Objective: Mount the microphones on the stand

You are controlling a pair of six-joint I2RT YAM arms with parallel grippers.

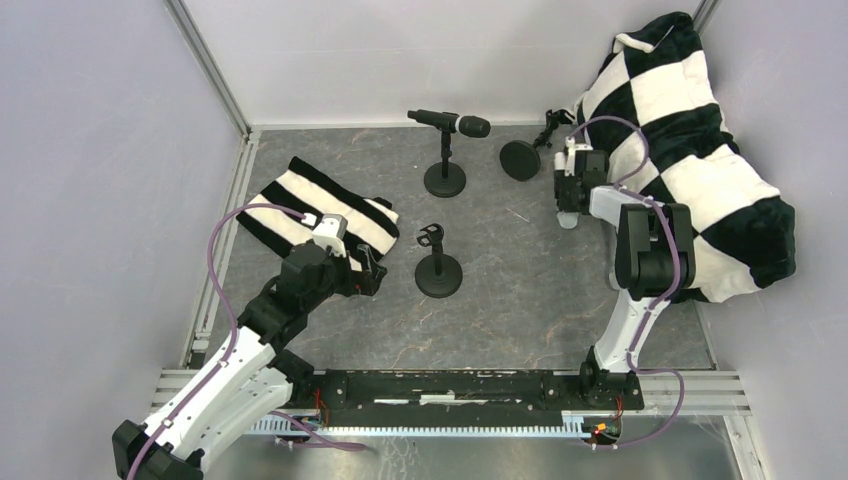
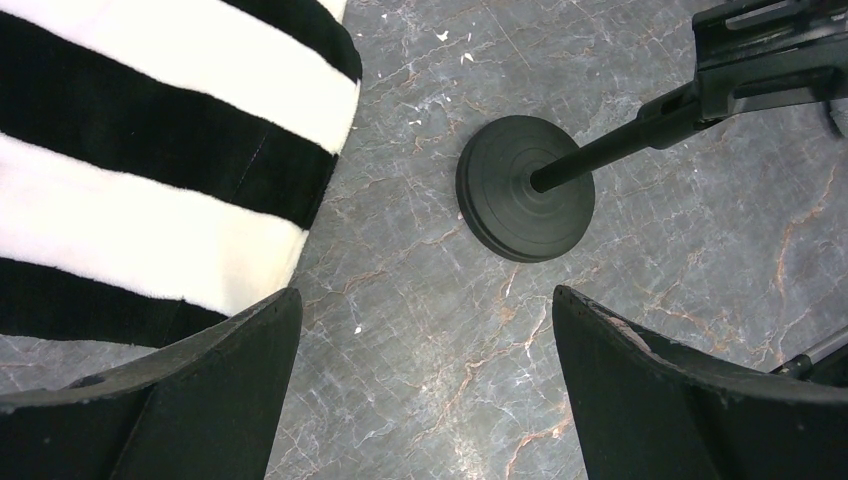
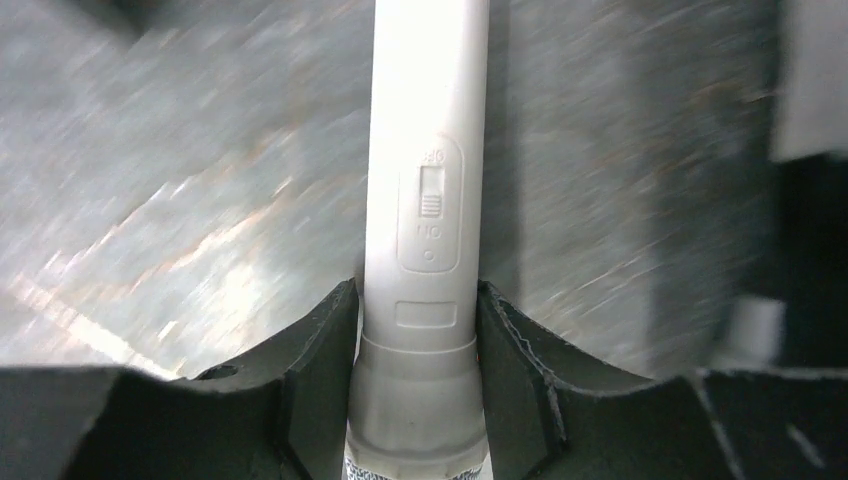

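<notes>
Now our right gripper (image 3: 418, 300) pinches the white mic (image 3: 425, 120) between its jaws, a smooth slim tube; our left gripper (image 2: 425, 295) gapes wide.

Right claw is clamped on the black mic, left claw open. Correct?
Not quite. The right claw grips the white microphone, not a black one; the right wrist view shows it. The left claw is open, as you said.

Light is soft and even from above; I see only faint shadows on the table (image 1: 500, 300). My top and left wrist views are sharp. My right wrist view smears with motion blur, though the white microphone (image 3: 425, 200) is readable.
</notes>
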